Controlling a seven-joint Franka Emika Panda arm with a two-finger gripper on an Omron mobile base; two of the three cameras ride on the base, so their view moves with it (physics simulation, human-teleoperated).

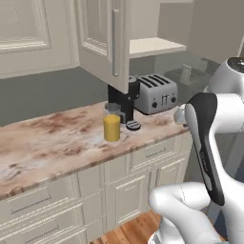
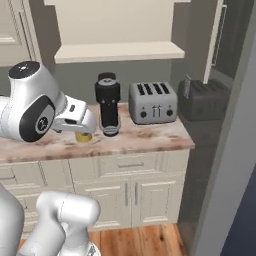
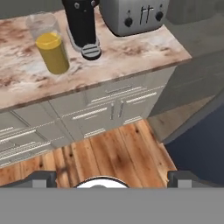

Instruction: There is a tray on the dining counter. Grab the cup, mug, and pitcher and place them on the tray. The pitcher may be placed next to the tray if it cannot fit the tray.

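Observation:
The pitcher (image 1: 112, 125), clear glass with orange-yellow liquid, stands on a marbled worktop (image 1: 52, 138) over cream drawers, just left of a black coffee machine (image 1: 125, 102). In the hand view the pitcher (image 3: 50, 46) sits at the upper left, far from my gripper (image 3: 111, 178). The gripper is open, its fingertips (image 3: 41, 178) wide apart with nothing between them, and it hangs over the wood floor in front of the cabinets. From the right base view my hand hides most of the pitcher (image 2: 82, 137). The tray, dining counter, cup and mug are out of view.
A silver toaster (image 1: 155, 93) stands right of the coffee machine, near the worktop's right end. An open upper cabinet door (image 1: 107, 38) hangs above the pitcher and the coffee machine. Wood floor (image 3: 109, 153) lies in front of the cabinets, and a dark appliance (image 2: 202, 100) sits beyond the worktop's right end.

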